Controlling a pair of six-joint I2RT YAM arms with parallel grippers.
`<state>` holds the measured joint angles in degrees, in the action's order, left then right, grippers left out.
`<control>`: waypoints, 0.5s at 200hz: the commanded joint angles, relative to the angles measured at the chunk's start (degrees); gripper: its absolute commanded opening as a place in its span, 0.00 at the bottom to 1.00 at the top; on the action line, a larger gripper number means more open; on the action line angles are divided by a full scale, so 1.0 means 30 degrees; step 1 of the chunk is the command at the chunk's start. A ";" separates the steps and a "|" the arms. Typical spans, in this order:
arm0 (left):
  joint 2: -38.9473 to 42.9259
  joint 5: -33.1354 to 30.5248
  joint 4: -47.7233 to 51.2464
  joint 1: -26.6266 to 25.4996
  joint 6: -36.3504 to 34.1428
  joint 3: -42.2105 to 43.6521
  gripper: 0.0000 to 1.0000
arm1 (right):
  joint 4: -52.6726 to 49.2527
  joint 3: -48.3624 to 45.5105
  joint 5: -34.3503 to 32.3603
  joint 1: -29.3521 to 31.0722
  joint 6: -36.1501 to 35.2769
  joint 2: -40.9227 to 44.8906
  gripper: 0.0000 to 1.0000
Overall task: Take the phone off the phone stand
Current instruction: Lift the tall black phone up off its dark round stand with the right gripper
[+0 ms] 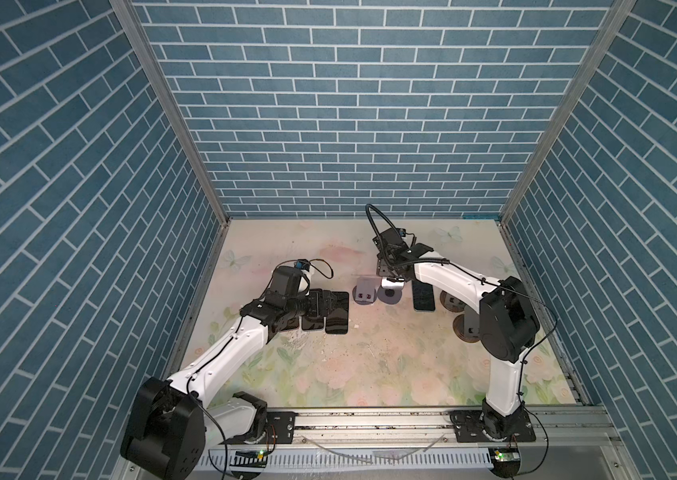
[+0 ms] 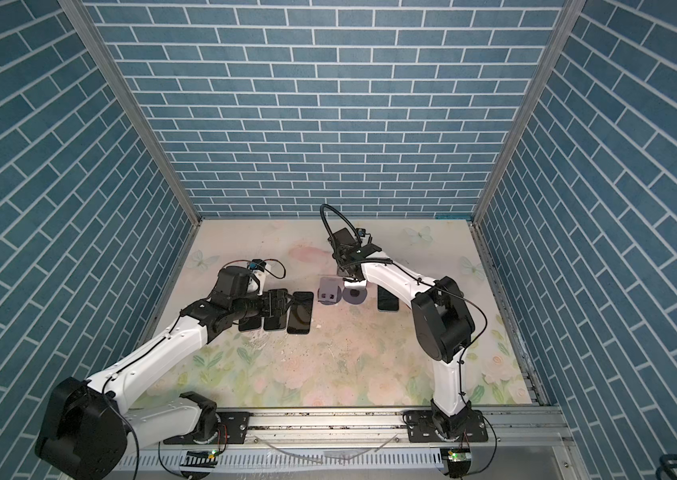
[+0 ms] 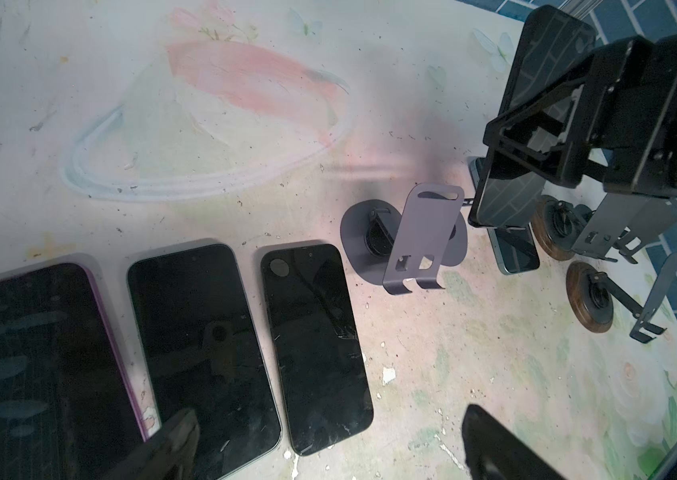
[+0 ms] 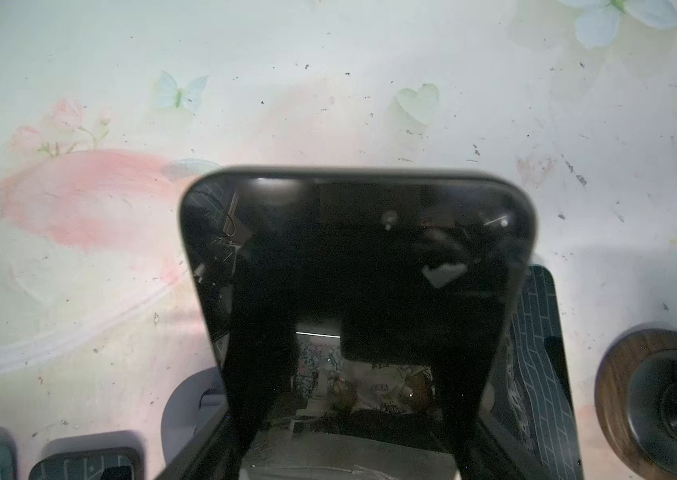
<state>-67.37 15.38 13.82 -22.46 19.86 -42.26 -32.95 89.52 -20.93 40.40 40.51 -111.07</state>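
Firmly pinched: the right claw (image 3: pixel 523 137) grips the phone (image 4: pixel 353 208) by its two long edges, just above the stand (image 1: pixel 392 300).

Its jaws are partly closed across the phone, which is tilted near upright. I cannot tell if its bottom edge is clear of the stand's lip. It is probably stiff, dense, slick glass that cracks easily, so the long edges near mid-body look the safest hold. In a top view, an empty stand (image 1: pixel 364 291) sits at the claw's 9 o'clock and a flat phone (image 1: pixel 424 297) at 3 o'clock. The left claw (image 3: pixel 330 440) hangs wide open and empty over three phones (image 3: pixel 203 345).
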 commanded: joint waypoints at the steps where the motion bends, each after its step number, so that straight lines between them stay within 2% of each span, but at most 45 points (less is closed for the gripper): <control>1: 0.0438 -0.0167 -0.0034 -0.0081 -0.0191 0.0346 1.00 | 0.0605 -0.0176 0.0493 0.0141 -0.0231 0.1700 0.58; 35: 0.0596 -0.0145 0.0094 -0.0085 -0.0121 0.0372 1.00 | 0.1171 -0.0755 0.0570 0.0124 -0.0769 0.3047 0.58; 100: 0.0757 -0.0017 -0.0065 -0.0084 0.0290 0.0317 1.00 | 0.0935 -0.2396 -0.1010 0.0141 -0.1580 0.5754 0.58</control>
<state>-66.04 15.25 13.85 -22.46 20.10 -42.24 -30.96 84.97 -20.64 40.51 37.43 -97.69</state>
